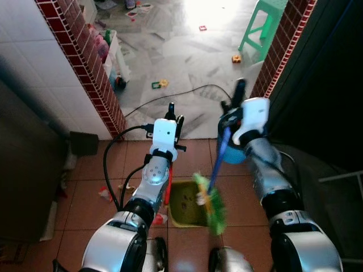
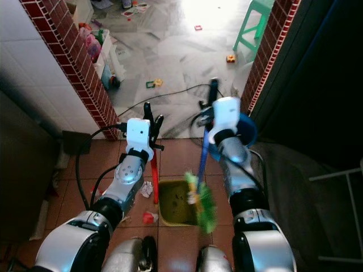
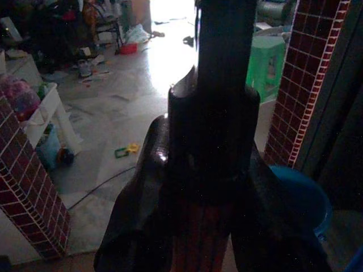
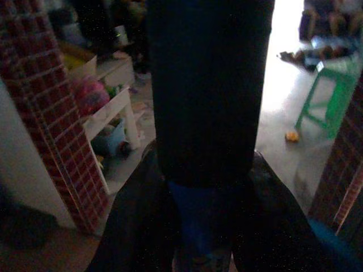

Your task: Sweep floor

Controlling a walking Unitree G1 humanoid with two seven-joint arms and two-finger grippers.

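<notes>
My left gripper [image 1: 175,116] is shut on the red handle [image 1: 168,184] of a yellow-green dustpan [image 1: 184,204], which sits on the terracotta tiles right in front of me. The left wrist view has that red handle [image 3: 195,243] between the dark fingers. My right gripper [image 1: 232,101] is shut on the broom's blue handle [image 1: 220,158]. The broom's green bristles [image 1: 212,207] hang at the dustpan's right edge. In the right wrist view, the blue handle [image 4: 195,226] runs between the fingers. Scraps of litter [image 1: 105,194] lie left of the pan, and another piece [image 2: 148,217] lies by its near corner.
Two red brick pillars [image 1: 91,68] [image 1: 281,51] frame a doorway onto a bright marble floor. A black cable [image 1: 170,96] crosses the threshold. A blue bucket [image 2: 247,133] stands by the right pillar. Beyond are a green stool [image 1: 264,25], small toys [image 1: 236,58] and a white shelf [image 1: 116,54].
</notes>
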